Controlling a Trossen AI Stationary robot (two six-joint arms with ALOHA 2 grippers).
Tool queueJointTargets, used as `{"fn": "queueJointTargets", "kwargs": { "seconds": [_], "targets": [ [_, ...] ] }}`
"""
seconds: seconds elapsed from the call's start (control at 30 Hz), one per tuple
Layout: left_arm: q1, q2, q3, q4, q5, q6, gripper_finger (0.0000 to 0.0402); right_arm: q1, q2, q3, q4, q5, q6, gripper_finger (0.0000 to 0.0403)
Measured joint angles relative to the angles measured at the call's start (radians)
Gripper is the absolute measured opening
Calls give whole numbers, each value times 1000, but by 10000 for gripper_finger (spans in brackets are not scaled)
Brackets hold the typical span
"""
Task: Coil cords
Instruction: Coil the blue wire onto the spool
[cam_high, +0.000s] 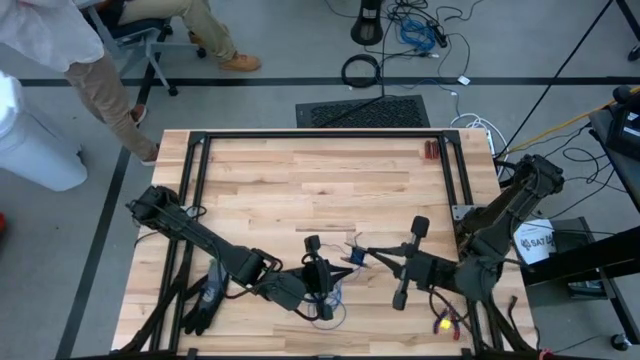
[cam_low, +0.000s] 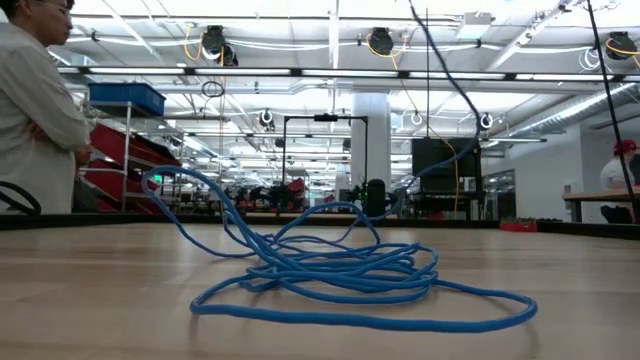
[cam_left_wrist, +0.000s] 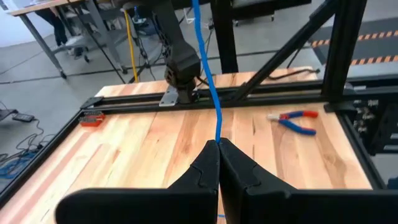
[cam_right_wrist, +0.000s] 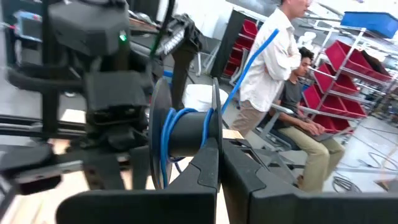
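Lower centre: left claw (cam_left_wrist: 219, 144) pinched tight on blue cord (cam_left_wrist: 208, 74); right claw (cam_right_wrist: 219, 152) closed tight beside spool (cam_right_wrist: 183, 134).

Overhead looks straight down, low camera skims level across the table (cam_high: 300, 170), wrists look close

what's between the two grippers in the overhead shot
In the high view, a small blue-wound spool sits between the left gripper and the right gripper; the right wrist view shows blue cord wrapped on it.

Both arms reach inward over the table's near half, the left gripper (cam_left_wrist: 218, 144) and right gripper (cam_right_wrist: 219, 149) nearly meeting, fingers pressed together.
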Motion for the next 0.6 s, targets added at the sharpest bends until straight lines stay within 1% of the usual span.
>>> {"fn": "queueJointTargets", "kwargs": {
  "seconds": [0.3,0.43,0.5,0.6],
  "targets": [
    [3,0,0,-41,-6,1,2,41,-19,0,0,1,-10,0],
    [3,0,0,-89,-7,0,2,51,-21,0,-2,0,-11,0],
    [3,0,0,-110,-6,-10,10,53,-23,0,-1,0,-11,0],
    [3,0,0,-143,3,-49,33,56,-23,0,-3,0,-11,0]
  ]
}}
